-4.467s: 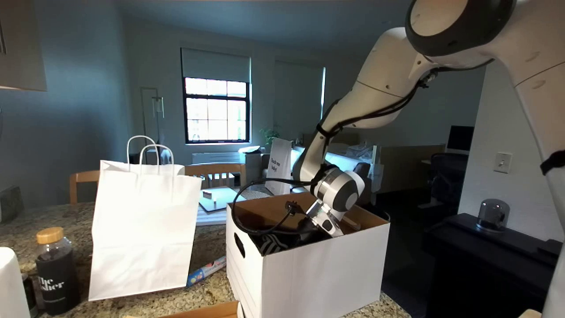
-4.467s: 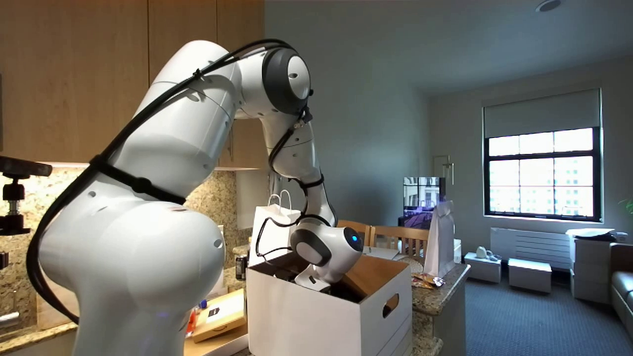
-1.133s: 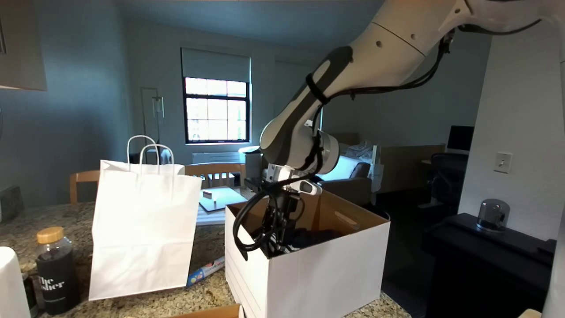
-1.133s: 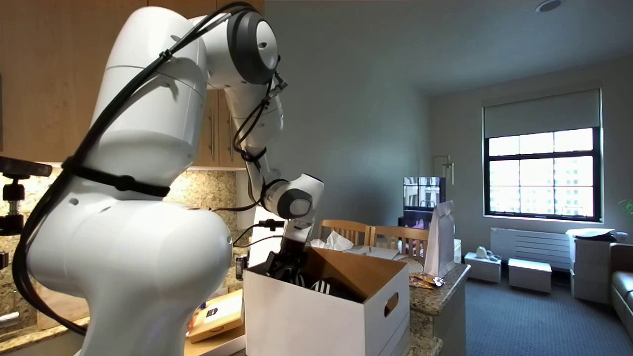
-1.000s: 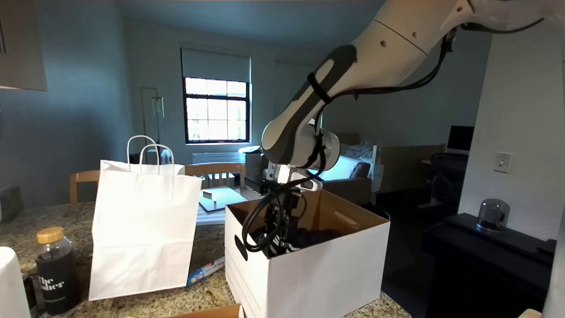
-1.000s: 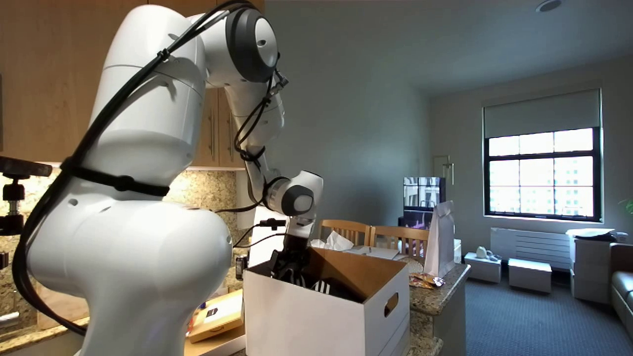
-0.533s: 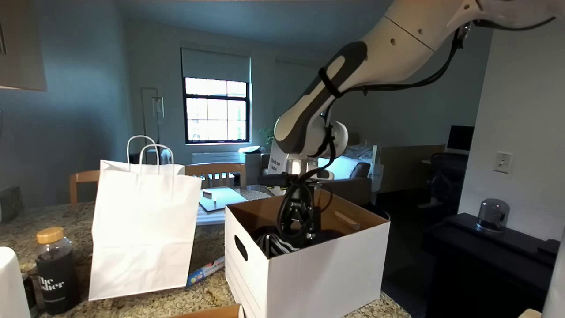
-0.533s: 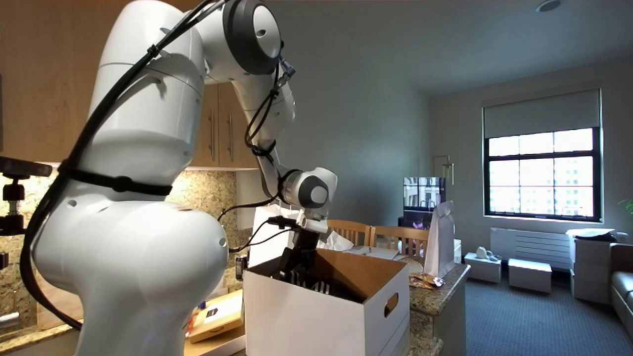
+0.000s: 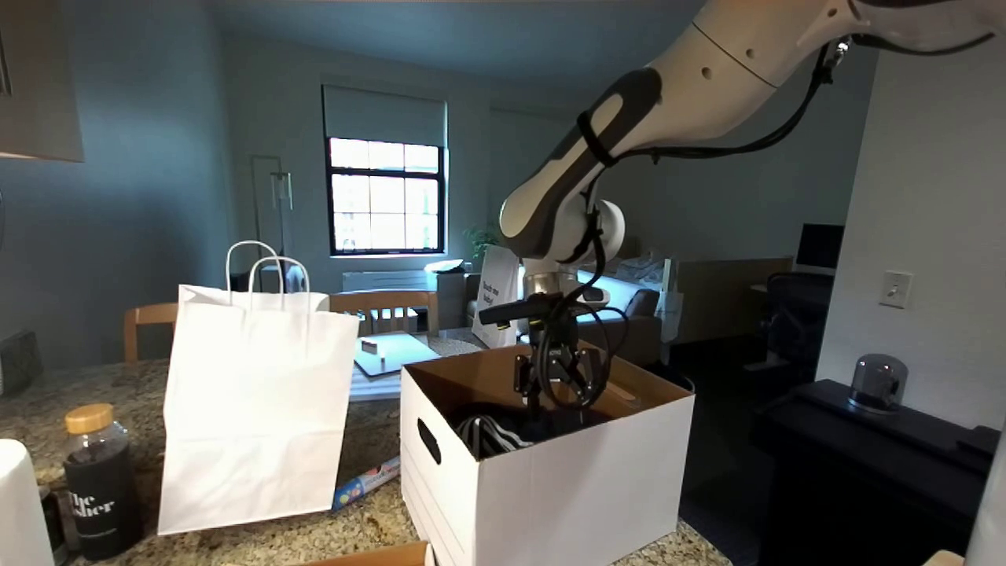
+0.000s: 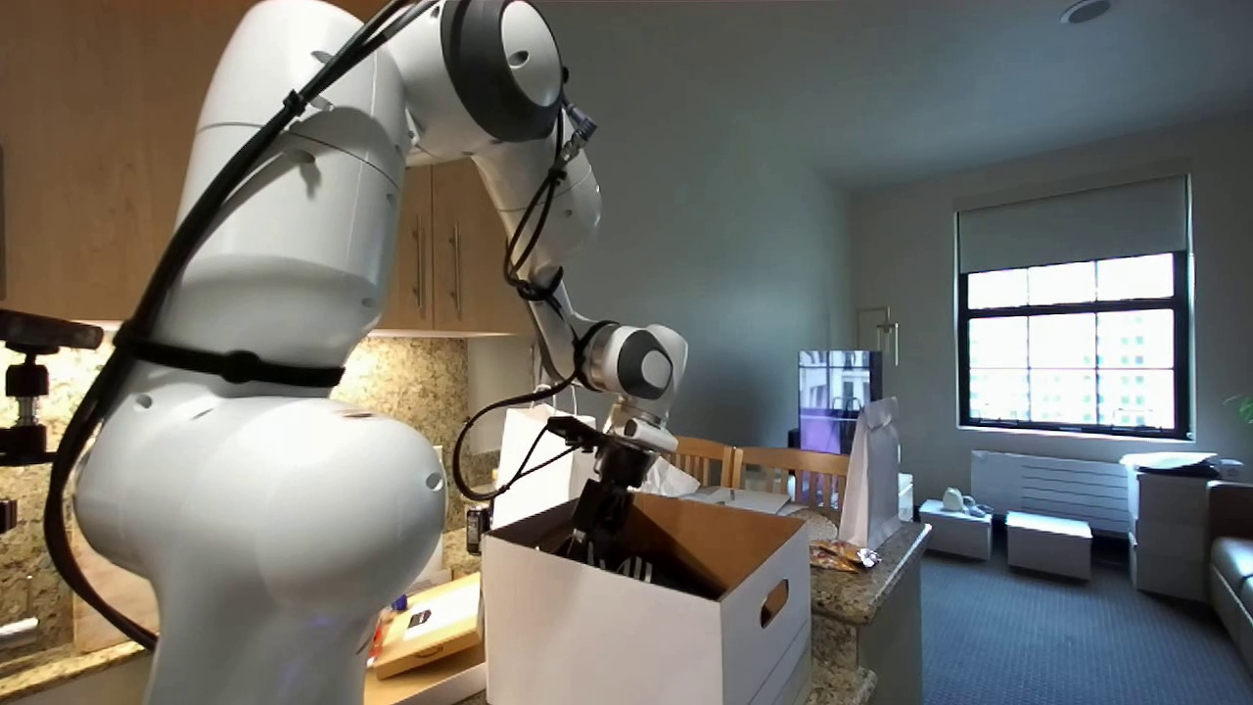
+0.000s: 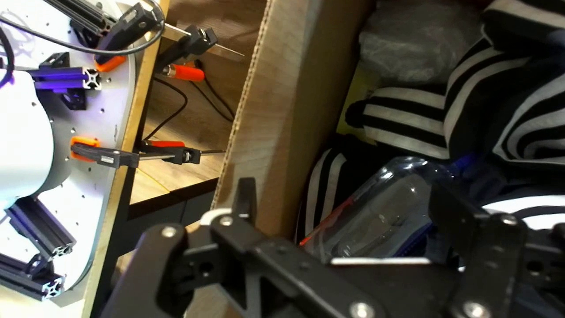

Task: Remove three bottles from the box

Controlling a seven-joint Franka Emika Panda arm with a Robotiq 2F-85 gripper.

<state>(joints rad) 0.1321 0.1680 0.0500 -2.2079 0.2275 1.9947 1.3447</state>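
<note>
The white box (image 9: 581,495), brown inside, stands on the counter in both exterior views. In the wrist view a clear bottle (image 11: 388,207) with red and blue edges lies tilted on black-and-white striped cloth inside it. My gripper (image 11: 346,190) is open above this bottle; its left finger (image 11: 246,194) overlaps the brown box wall, and its right finger (image 11: 454,207) covers part of the bottle's right side. Nothing looks held. In both exterior views the box walls hide the bottles, and the gripper (image 9: 558,409) reaches down into the box opening.
Striped cloth (image 11: 406,119) and a crumpled grey plastic bag (image 11: 419,39) fill much of the box. A white paper bag (image 9: 259,417), a dark tumbler (image 9: 98,487) and a blue tube (image 9: 365,483) stand or lie beside it. A flat carton (image 10: 431,627) rests in a tray.
Over the last second the open gripper has risen slightly and shifted from the hand-hole end toward the box's middle. Earlier, the hand was tilted and sunk deeper in the box.
</note>
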